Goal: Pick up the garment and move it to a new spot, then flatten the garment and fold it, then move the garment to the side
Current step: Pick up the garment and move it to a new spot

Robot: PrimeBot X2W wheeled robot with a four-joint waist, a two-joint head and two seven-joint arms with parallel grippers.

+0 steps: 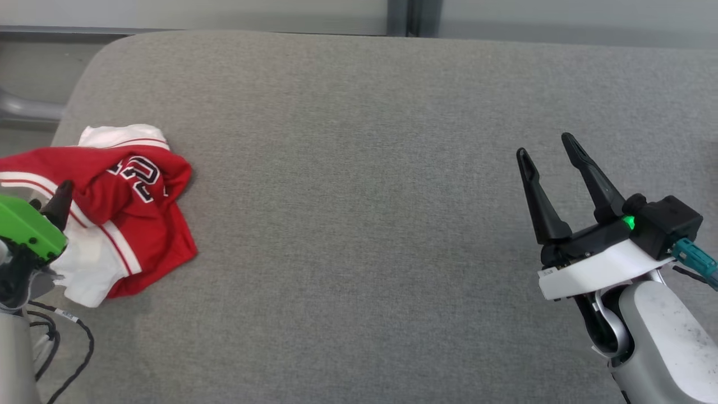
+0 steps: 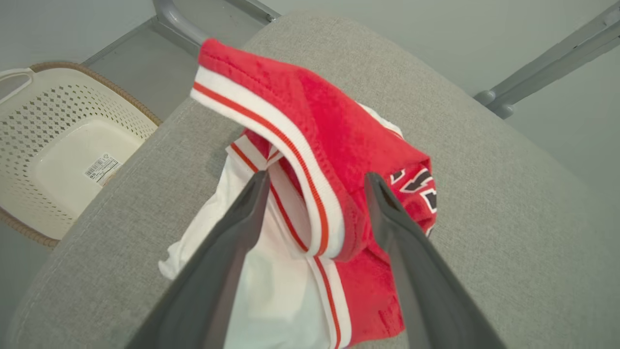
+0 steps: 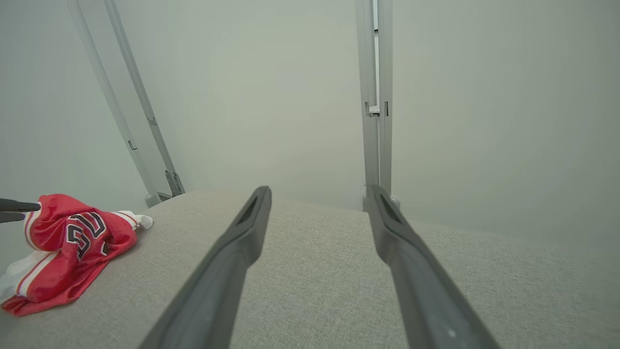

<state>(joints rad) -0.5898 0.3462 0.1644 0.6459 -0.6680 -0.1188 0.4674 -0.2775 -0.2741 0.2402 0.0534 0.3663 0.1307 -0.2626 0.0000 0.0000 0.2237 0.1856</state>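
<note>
Grey cushion (image 1: 359, 168); garment (image 1: 129, 207) red-white, crumpled; left hand (image 2: 317, 177) spread; right hand (image 1: 544, 144) spread

The garment (image 1: 134, 213) is red with white panels; its white trim bands carry thin red stripes, and its numerals (image 1: 140, 177) are black, outlined in white. The worktop (image 1: 364, 196) is uniform mid-grey woven fabric. The basket (image 2: 29, 116) is cream, pierced in a diamond grid, with a brown braided rim and a white barcode label (image 2: 101, 167). The left pincer (image 2: 317, 178) has dark grey fingers and a bright green housing (image 1: 28, 227). The right pincer (image 1: 545, 145) has black fingers, a white shell (image 1: 589, 272), a green light (image 1: 629, 223) and a teal plug (image 1: 694, 258).
</note>
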